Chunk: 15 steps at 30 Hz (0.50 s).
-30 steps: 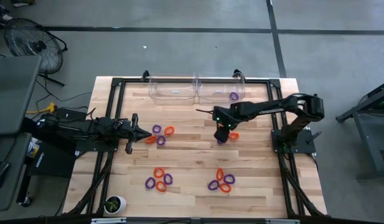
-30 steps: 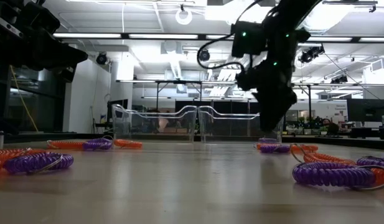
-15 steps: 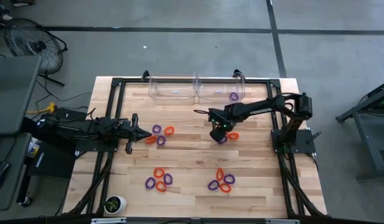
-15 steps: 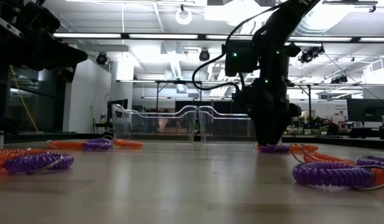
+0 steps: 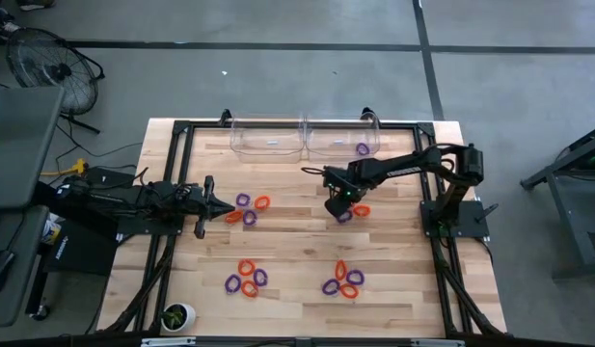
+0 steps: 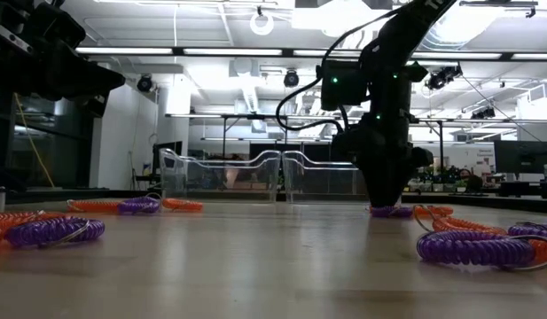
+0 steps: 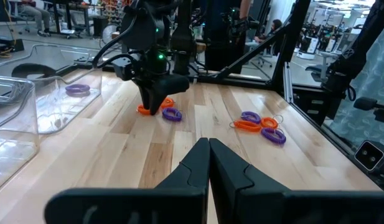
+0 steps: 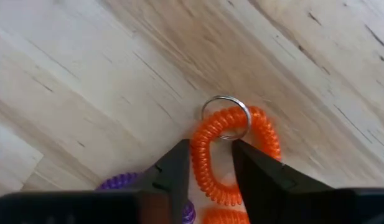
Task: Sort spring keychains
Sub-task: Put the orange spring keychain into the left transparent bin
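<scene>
Wooden tabletop inside a black frame, grey floor all round, with bare planks between the groups of keychains. Left gripper rests with jaws pressed together, four keychains just ahead of its tips. Nearer the front lie two clusters of four. Two clear bins stand at the far edge (one purple keychain in the right one). Right gripper is down on the table, its jaws straddling one side of an orange keychain, a purple one just beside it.
</scene>
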{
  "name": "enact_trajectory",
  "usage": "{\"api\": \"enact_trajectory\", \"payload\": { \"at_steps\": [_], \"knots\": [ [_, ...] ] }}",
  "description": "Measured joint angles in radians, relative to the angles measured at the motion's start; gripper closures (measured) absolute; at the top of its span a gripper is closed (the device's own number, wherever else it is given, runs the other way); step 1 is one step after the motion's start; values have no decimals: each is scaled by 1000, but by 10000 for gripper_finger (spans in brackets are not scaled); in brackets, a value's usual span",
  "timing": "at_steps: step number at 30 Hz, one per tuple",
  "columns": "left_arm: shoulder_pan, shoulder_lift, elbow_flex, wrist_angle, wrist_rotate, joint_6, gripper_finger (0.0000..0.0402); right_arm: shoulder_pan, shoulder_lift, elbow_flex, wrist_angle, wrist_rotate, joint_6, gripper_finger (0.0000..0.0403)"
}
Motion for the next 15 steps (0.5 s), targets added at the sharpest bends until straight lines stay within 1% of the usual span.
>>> {"api": "enact_trajectory", "payload": {
  "at_steps": [6, 9, 15],
  "knots": [
    [0, 0, 0, 0, 0, 0, 401, -1, 1, 0, -12, 3, 0, 361],
    [0, 0, 0, 0, 0, 0, 401, 0, 1, 0, -14, 7, -1, 388],
    [0, 0, 0, 0, 0, 0, 401, 0, 1, 0, -14, 0, -2, 396]
  ]
}}
